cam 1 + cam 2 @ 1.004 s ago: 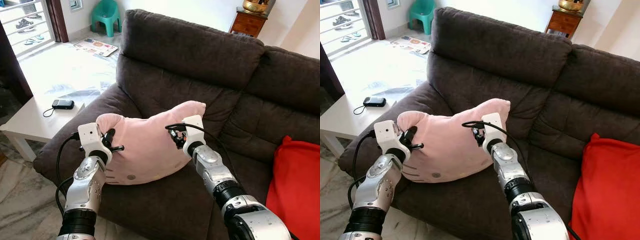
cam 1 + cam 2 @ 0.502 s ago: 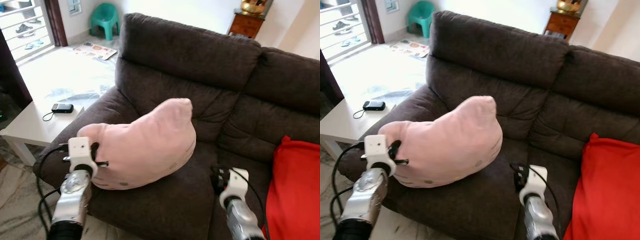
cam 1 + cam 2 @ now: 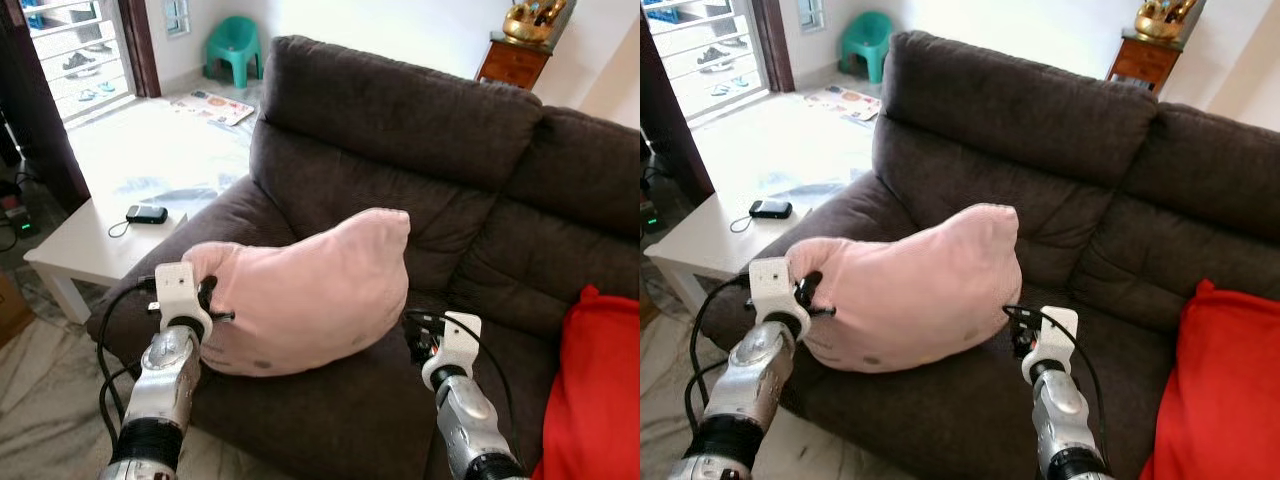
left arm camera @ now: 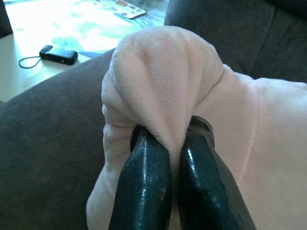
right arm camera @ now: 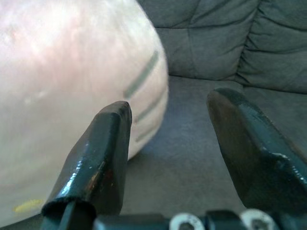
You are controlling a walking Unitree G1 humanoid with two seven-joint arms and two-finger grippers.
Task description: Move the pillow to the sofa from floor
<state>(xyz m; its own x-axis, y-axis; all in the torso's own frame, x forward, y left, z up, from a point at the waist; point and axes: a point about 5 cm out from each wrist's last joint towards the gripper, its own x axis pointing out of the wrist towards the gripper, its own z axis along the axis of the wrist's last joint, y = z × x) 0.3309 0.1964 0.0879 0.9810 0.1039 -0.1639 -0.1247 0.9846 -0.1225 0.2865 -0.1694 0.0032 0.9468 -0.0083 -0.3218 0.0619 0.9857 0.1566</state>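
A: Resting on the sofa (image 3: 400, 130) seat, the pink pillow (image 3: 310, 295) lies at the left end, against the armrest, with its upper corner leaning toward the backrest.

B: And the left gripper (image 4: 175, 158)?

A: Its two black fingers (image 4: 144, 182) are pressed together on a fold of plush at the pillow's left corner, right over the armrest. In the left wrist view the fabric bunches up between them.

B: What about the right gripper (image 5: 168, 139)?

A: Its fingers are spread apart and hold nothing. It hovers over the seat cushion just beside the pillow's right edge. In the right wrist view one finger (image 5: 103, 153) is close to the pillow's side, where dark stitched lines show, and the other is over bare cushion.

B: Anything else on the sofa?

A: A red cushion (image 3: 595, 390) is at the right end of the seat, well apart from the pillow.

B: Beyond the sofa?

A: A white low table (image 3: 75, 255) stands beside the left armrest, with a small black device (image 3: 147, 214) and its cord lying on it. Farther back, a green plastic chair (image 3: 233, 45) is by the wall, and a wooden cabinet (image 3: 512, 62) stands behind the backrest.
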